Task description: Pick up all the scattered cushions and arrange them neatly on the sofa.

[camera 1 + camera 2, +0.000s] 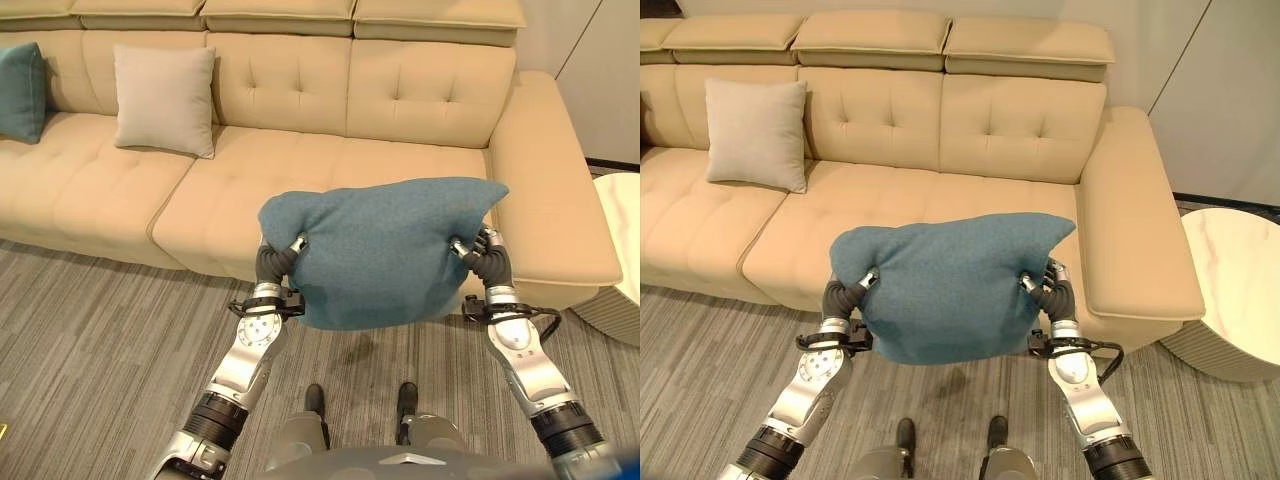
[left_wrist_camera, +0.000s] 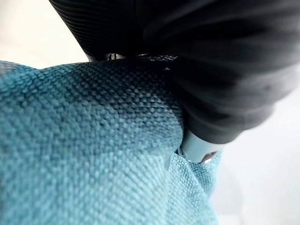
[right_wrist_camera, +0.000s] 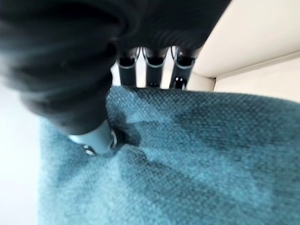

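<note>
The beige sofa (image 1: 420, 110) stretched wide, its right seat bare; a grey cushion (image 1: 165, 98) and a teal cushion (image 1: 20, 90) leaned at its left. Off the floor hung the blue cushion (image 1: 385, 250), left hand (image 1: 280, 262) and right hand (image 1: 482, 255) pinching its side edges.

I count three cushions: one teal cushion (image 1: 385, 250) up off the floor between my two hands, the left hand (image 1: 283, 258) and the right hand (image 1: 478, 251), each pinching a side of it; one beige cushion (image 1: 165, 99) propped against the sofa back; and a second teal cushion (image 1: 22, 92) at the far left end of the seat. There is one sofa (image 1: 420, 100), tan and tufted, with four headrest pads along its top. Beside its right arm I see one round white table (image 1: 1240, 290).
</note>
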{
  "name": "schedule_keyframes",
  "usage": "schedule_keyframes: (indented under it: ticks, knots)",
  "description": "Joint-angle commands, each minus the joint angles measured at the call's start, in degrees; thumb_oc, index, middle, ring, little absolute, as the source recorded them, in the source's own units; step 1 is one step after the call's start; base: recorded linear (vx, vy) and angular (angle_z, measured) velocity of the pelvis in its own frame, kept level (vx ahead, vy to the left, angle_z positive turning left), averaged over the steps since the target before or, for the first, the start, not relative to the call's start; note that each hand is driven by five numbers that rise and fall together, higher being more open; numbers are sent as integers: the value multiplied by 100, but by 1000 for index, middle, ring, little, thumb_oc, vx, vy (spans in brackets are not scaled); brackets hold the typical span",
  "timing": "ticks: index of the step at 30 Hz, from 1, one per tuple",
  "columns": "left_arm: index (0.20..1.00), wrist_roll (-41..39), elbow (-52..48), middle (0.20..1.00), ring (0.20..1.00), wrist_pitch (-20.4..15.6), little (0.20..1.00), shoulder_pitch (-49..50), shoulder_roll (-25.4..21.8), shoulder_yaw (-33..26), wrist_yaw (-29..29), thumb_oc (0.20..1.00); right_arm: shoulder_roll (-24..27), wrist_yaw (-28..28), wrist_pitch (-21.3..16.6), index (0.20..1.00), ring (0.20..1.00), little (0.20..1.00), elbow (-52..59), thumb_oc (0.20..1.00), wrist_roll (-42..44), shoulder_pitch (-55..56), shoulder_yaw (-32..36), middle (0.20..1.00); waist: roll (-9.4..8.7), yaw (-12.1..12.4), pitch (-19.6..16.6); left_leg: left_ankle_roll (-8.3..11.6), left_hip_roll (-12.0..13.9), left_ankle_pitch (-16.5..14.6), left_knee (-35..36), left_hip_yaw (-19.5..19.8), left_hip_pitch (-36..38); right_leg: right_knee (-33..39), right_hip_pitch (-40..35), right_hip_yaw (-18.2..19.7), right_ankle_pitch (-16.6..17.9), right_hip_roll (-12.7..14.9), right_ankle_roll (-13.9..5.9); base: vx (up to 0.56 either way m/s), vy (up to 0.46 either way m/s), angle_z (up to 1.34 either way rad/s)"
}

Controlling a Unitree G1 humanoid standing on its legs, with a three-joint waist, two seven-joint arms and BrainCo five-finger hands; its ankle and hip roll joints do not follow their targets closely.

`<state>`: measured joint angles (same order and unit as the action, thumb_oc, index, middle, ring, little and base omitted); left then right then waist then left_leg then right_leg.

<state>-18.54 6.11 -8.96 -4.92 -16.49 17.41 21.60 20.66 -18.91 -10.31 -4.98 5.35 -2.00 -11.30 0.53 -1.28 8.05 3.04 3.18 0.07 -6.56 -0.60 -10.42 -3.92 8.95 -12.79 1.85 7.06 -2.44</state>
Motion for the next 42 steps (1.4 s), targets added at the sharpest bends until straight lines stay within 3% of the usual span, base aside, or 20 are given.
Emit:
schedule_keyframes:
  ticks: [1,2,4,6,8,11,14,15,16,17,19,21,24,25,26,27,32,38,39,42]
  knots:
    - [200,201,-635,200,200,-483,200,-74,-123,-46,-185,200,-232,117,-528,200,200,200,889,200,-178,-269,35,200,-284,196,-317,47,-95,-94,-99,-163,-73,179,-1078,105,-654,-193,-329,384,390,-75]
    - [200,237,-755,200,200,-470,200,4,-203,-52,-223,200,-301,212,-508,200,200,200,933,200,-258,-313,-32,200,-261,282,-358,-148,-171,-259,82,-306,269,-402,-992,166,-637,0,-487,299,328,-66]
    - [200,240,-795,200,200,-470,200,47,-240,-86,-226,200,-332,251,-504,200,200,200,946,200,-282,-317,-59,200,-250,328,-354,-235,-199,-315,149,-379,400,-765,-856,201,-585,118,-589,175,234,-62]
    - [200,235,-878,200,200,-456,200,136,-308,-90,-244,200,-394,365,-487,200,200,200,1027,200,-309,-335,-117,200,-174,301,-271,-486,-271,-425,204,-453,632,-1847,-423,345,-151,248,-747,163,275,-59]
    - [200,259,-891,200,200,-451,200,142,-324,-137,-223,200,-451,401,-518,200,200,200,1068,200,-323,-315,-153,200,-96,302,-218,-576,-289,-515,246,-488,780,-2313,-61,358,-49,283,-790,119,182,-53]
    - [200,230,-938,200,200,-471,200,177,-294,-157,-252,200,-450,440,-499,200,200,200,1096,200,-336,-345,-179,200,-57,271,-225,-581,-330,-654,371,-479,1027,-1828,237,165,-168,349,-690,190,27,-34]
    - [200,234,-894,200,200,-531,200,116,-217,-136,-308,200,-355,386,-529,200,200,200,1094,200,-353,-405,-182,200,-187,132,-242,-430,-489,-965,297,-281,1313,-112,173,249,73,117,-668,417,-176,7]
    - [200,190,-851,200,200,-548,200,90,-103,-35,-338,200,-300,347,-543,200,200,200,1082,200,-393,-280,-109,200,-220,72,-294,-179,-373,-1055,-298,-228,1164,75,-173,223,30,1,-520,358,-293,87]
    - [200,146,-838,200,200,-540,200,72,-84,3,-363,200,-274,324,-545,200,200,200,1071,200,-384,-251,-75,200,-252,64,-270,-55,-279,-916,-684,-264,983,128,-286,177,0,-5,-452,261,-385,172]
    - [200,54,-824,200,200,-533,200,-21,-21,104,-375,200,-178,246,-550,200,200,200,1117,200,-348,-219,-16,200,-285,28,-146,157,-17,-412,-2180,-252,138,274,-584,55,-168,-127,-161,79,-235,174]
    - [200,42,-815,200,200,-525,200,-34,-8,112,-366,200,-162,228,-549,200,200,200,1111,200,-326,-214,-16,200,-292,35,-126,139,27,-381,-2386,-242,-37,308,-663,19,-233,-170,-94,75,-144,98]
    - [200,24,-803,200,200,-479,200,-56,-1,128,-372,200,-154,241,-529,200,200,200,1120,200,-247,-157,17,200,-339,55,-121,62,29,-476,-2244,-258,-248,371,-796,6,-309,-193,-80,146,-66,-17]
    - [200,86,-762,200,200,-430,200,-82,-20,155,-406,200,-137,241,-537,200,200,200,1120,200,-229,-111,66,200,-407,73,-171,-37,-51,-600,-1413,-302,-337,462,-938,15,-386,-209,-147,222,6,-5]
    - [200,103,-754,200,200,-403,200,-111,-21,160,-380,200,-137,206,-526,200,200,200,1092,200,-208,-104,81,200,-347,123,-174,-5,-60,-196,-811,-292,-527,521,-1083,51,-471,-320,-160,128,37,-4]
    - [200,104,-754,200,200,-402,200,-112,-19,161,-378,200,-135,205,-526,200,200,200,1090,200,-208,-104,81,200,-359,122,-171,-2,-74,-163,-748,-296,-492,528,-1092,50,-471,-307,-159,229,83,-5]
    - [200,105,-774,200,200,-391,200,-130,-31,138,-365,200,-168,171,-509,200,200,200,1052,200,-177,-123,97,200,-307,199,-144,51,-81,122,-486,-268,-677,538,-1219,104,-567,-411,-150,109,42,-15]
    - [200,101,-836,200,200,-413,200,-4,-69,103,-404,200,-242,211,-519,200,200,200,1068,200,-246,-84,79,200,-293,234,-308,-21,-145,63,-18,-277,-214,437,-1279,160,-655,-380,-213,215,126,-40]
    - [200,136,-927,200,200,-421,200,37,-218,-8,-407,200,-378,336,-495,200,200,200,1046,200,-364,-260,-1,200,-279,369,-425,-306,-262,-302,111,-516,353,-548,-1021,231,-736,-32,-462,129,159,-38]
    - [200,152,-971,200,200,-419,200,80,-265,-46,-389,200,-419,391,-476,200,200,200,1080,200,-384,-295,-20,200,-230,350,-384,-440,-291,-413,85,-583,484,-1225,-765,215,-534,114,-615,92,184,-13]
    - [200,174,-994,200,200,-437,200,120,-301,-121,-355,200,-498,452,-477,200,200,200,1088,200,-403,-265,-50,200,-159,325,-307,-574,-314,-542,114,-645,707,-2005,-342,193,-259,260,-758,86,154,-26]
